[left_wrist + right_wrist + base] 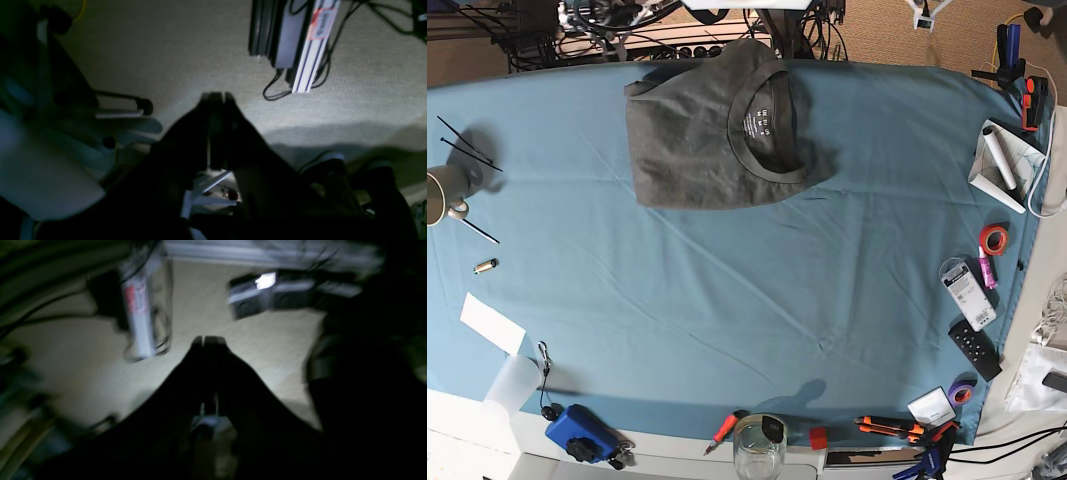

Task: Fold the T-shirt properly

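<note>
Item 1, left gripper (pixel 217 95): nearest the left wrist lens, a dark silhouette filling the lower frame. Jaws together, nothing between them. It points down at pale carpet (pixel 186 50), with an aluminium frame rail (pixel 312 50) and black cables alongside. Judged off the table but still moving, clear of the work.

Item 2, right gripper (pixel 206 339): same dark silhouette in the right wrist view, picture blurred. Jaws together, empty. Carpet below, with a blurred rail or post to its left.

Item 3, T-shirt (pixel 697 135): dark grey, lying on the teal table cloth (pixel 727 300) at the table's far edge in the base view. It forms a compact, roughly rectangular bundle, ribbed collar (pixel 772 120) uppermost with a small white label inside. Judged largely folded and set back on purpose, though edges look uneven and wrinkled.

Item 4, relation: neither arm appears in the base view. The shirt is well apart from both jaws; neither wrist view shows it.

Item 5, surroundings: tools, tape rolls and a glass jar (pixel 759 450) line the table's near and side edges.
</note>
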`<act>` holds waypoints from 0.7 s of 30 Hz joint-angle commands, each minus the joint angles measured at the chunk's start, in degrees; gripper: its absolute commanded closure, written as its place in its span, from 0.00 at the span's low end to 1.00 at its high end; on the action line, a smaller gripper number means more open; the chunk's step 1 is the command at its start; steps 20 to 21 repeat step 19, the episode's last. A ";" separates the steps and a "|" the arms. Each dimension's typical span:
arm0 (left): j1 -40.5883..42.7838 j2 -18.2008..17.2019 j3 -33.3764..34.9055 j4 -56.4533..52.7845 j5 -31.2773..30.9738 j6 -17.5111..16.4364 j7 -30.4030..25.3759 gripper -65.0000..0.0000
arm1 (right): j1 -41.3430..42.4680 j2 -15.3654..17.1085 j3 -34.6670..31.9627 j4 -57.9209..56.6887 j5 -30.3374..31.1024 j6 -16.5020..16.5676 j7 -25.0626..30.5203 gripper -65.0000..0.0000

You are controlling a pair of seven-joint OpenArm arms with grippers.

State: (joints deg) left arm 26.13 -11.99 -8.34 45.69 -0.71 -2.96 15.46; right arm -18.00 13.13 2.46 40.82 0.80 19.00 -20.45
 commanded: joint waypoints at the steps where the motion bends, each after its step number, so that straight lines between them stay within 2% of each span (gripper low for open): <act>1: -0.13 0.07 -0.09 -0.66 -0.15 0.15 -0.59 1.00 | -0.09 -0.02 -0.63 -0.74 -0.57 -1.79 2.25 1.00; 3: -0.96 0.44 -0.09 -2.38 -0.17 0.17 -1.88 1.00 | 0.09 -1.14 -1.79 -2.84 -1.64 -5.70 6.12 1.00; 5: -1.53 1.07 -0.09 -2.86 -1.14 0.24 -2.01 1.00 | 0.09 -2.12 -2.49 -4.31 -1.90 -7.45 9.46 1.00; 10: -1.53 4.74 -0.09 -2.51 -1.31 0.22 -2.45 1.00 | 0.09 -2.62 -2.58 -4.87 -1.90 -7.50 10.01 1.00; 13: -1.55 6.38 -0.09 -2.45 1.07 0.22 -3.50 1.00 | 0.07 -2.69 -2.58 -4.87 -1.66 -7.45 9.90 1.00; 21: -1.53 6.91 -0.09 -2.16 2.67 0.20 -3.30 1.00 | 0.07 -2.40 -2.58 -4.87 -1.68 -7.43 9.33 1.00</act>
